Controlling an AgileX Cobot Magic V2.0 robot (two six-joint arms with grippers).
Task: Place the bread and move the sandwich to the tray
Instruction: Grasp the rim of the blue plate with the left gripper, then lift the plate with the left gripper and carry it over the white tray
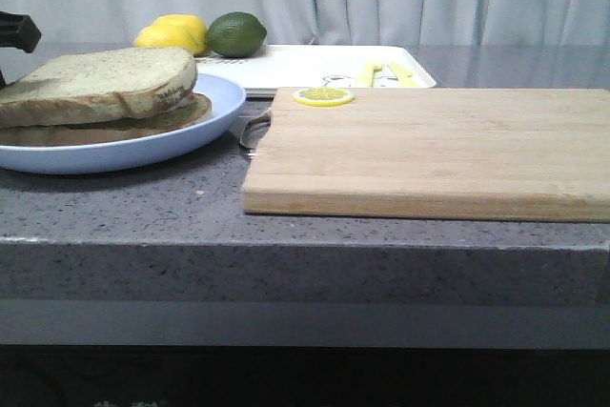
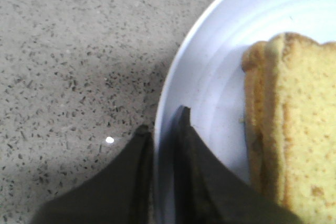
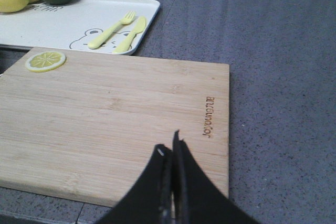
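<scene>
A round light-blue plate [image 1: 181, 140] sits at the left of the counter and carries the sandwich [image 1: 105, 107]. The speckled bread [image 1: 95, 78] lies as its top slice on a flatter lower slice. No egg shows. My left gripper [image 2: 163, 121] is closing on the plate's rim [image 2: 210, 61], one finger outside it and one inside, a short way from the bread's crust [image 2: 262, 129]. The white tray [image 1: 286, 69] lies behind the plate and board. My right gripper [image 3: 168, 142] is shut with nothing in it, over the near edge of the cutting board.
A wooden cutting board [image 1: 429, 154] fills the middle and right, with a lemon slice [image 1: 323, 96] at its far left corner. On the tray [image 3: 52, 24] are two lemons [image 1: 173, 33], an avocado [image 1: 236, 33] and a yellow fork and knife [image 3: 118, 32]. Something metallic [image 1: 253, 129] lies between plate and board.
</scene>
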